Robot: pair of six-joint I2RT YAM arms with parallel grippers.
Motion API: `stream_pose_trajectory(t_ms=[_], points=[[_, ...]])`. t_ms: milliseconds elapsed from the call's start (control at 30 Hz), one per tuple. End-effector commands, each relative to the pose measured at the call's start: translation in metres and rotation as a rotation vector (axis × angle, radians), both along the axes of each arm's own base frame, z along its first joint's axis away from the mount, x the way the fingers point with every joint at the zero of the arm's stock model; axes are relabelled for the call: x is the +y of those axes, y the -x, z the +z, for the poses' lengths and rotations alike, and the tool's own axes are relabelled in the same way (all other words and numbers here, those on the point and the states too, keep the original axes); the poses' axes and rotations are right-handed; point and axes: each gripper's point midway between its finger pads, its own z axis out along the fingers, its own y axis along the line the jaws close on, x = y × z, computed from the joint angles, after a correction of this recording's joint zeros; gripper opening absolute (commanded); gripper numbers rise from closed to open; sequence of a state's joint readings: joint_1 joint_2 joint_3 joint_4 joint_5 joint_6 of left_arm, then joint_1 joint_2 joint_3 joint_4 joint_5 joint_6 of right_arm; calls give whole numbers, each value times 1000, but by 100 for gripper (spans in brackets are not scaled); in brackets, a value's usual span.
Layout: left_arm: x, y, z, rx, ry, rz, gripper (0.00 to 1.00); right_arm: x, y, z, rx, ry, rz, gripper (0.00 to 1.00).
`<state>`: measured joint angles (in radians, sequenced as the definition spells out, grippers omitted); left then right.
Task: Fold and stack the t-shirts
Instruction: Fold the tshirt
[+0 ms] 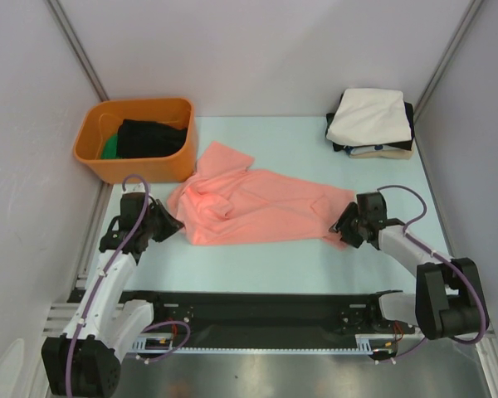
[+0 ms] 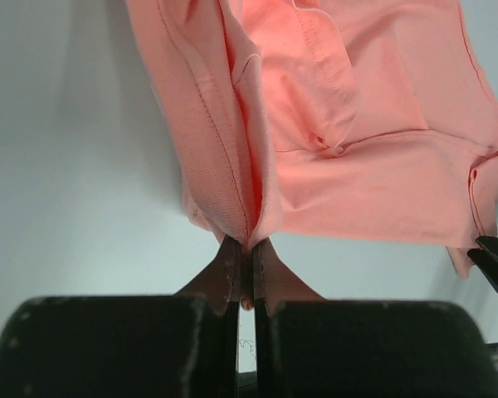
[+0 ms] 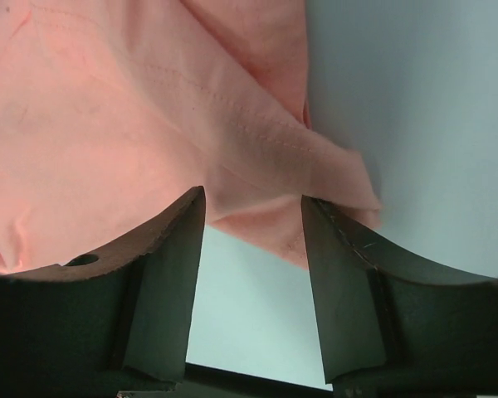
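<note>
A pale worktop is enclosed by white walls. At its far right corner a stack of folded t-shirts is seen, cream-white over black and tan, so part of the task is judged done. The salmon-pink t-shirt is spread crumpled mid-worktop, not yet folded. Its left edge is pinched by the clenched left end effector. Its right corner is straddled by the right end effector, jaws apart. Dark and green cloth is held in the orange tub, possibly more to fold.
</note>
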<state>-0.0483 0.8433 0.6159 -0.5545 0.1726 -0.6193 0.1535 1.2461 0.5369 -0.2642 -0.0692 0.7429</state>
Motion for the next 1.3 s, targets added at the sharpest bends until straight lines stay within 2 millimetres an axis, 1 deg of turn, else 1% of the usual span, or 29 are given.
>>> stream_pose_trajectory(t_ms=[0, 133, 267, 300, 367, 433, 467, 500, 533, 600, 633, 667, 700, 733, 800, 833, 867, 900, 933, 967, 1000, 1033, 1067, 1100, 1133, 1167, 1200, 1233, 1267], points=[[-1, -7, 12, -63, 0, -20, 0, -9, -14, 1, -43, 23, -14, 55], [-1, -7, 12, -63, 0, -21, 0, -12, -16, -4, -27, 35, -14, 50], [-1, -7, 12, -63, -2, -19, 0, -12, -16, -11, -25, 37, -11, 37], [-1, -7, 12, -63, -3, -18, 0, -11, -15, -12, -26, 38, -5, 35], [-1, -7, 12, -63, -1, -18, 0, -11, -15, -11, -31, 40, 0, 29], [0, -8, 12, -63, -3, -16, 1, -11, -16, -10, -38, 45, 7, 27], [0, -7, 12, -63, -6, -14, 1, -11, -18, -6, -49, 44, 12, 22], [1, -8, 13, -65, -9, -11, 0, -10, -19, -4, -51, 44, 17, 19], [1, -7, 12, -60, -10, -11, 0, -9, -24, 3, -73, 47, 32, 17], [2, -8, 18, -66, -18, -11, 0, -7, -26, 18, -99, 41, 52, 13], [2, -9, 26, -78, -21, -14, 0, -8, -35, 35, -140, 46, 60, 10], [3, -10, 32, -85, -25, -16, 0, -9, -33, 44, -141, 52, 66, 4], [3, -11, 39, -94, -31, -20, 0, -10, -37, 56, -160, 57, 69, 1], [3, -13, 55, -117, -32, -25, 0, -14, -44, 75, -182, 71, 76, 0], [1, -16, 73, -144, -28, -35, 0, -17, -51, 101, -219, 67, 85, 0], [0, -19, 93, -179, -23, -40, 0, -19, -55, 111, -234, 66, 85, 0], [-1, -21, 103, -194, -19, -43, 0, -25, -63, 135, -272, 52, 79, 0], [-1, -23, 112, -205, -17, -43, 0, -28, -66, 144, -284, 44, 78, 0], [-1, -28, 129, -226, -18, -38, 0, -24, -69, 156, -301, 22, 98, 0], [-1, -31, 138, -238, -18, -38, 0, -43, -80, 178, -347, 26, 49, 0], [-1, -34, 145, -247, -16, -36, 0, -48, -89, 183, -351, 20, 44, 0], [-3, -43, 160, -262, -9, -37, 0, -46, -93, 189, -345, -21, 64, 0], [-4, -47, 168, -272, -1, -41, 0, -49, -107, 221, -409, -31, 78, 0], [-7, -54, 176, -281, 19, -47, 0, -54, -118, 228, -411, -40, 88, 0], [-9, -62, 201, -328, 32, -54, 0, -50, -126, 215, -328, -91, 120, 0], [-13, -76, 200, -297, 52, -74, 0, -49, -138, 225, -329, -106, 141, 0], [-14, -84, 205, -288, 58, -80, 0, -49, -155, 261, -403, -100, 174, 0], [-15, -92, 238, -350, 60, -85, 0, -46, -157, 271, -384, -133, 196, 0], [-14, -108, 235, -314, 67, -98, 0, -47, -172, 263, -346, -155, 203, 0]])
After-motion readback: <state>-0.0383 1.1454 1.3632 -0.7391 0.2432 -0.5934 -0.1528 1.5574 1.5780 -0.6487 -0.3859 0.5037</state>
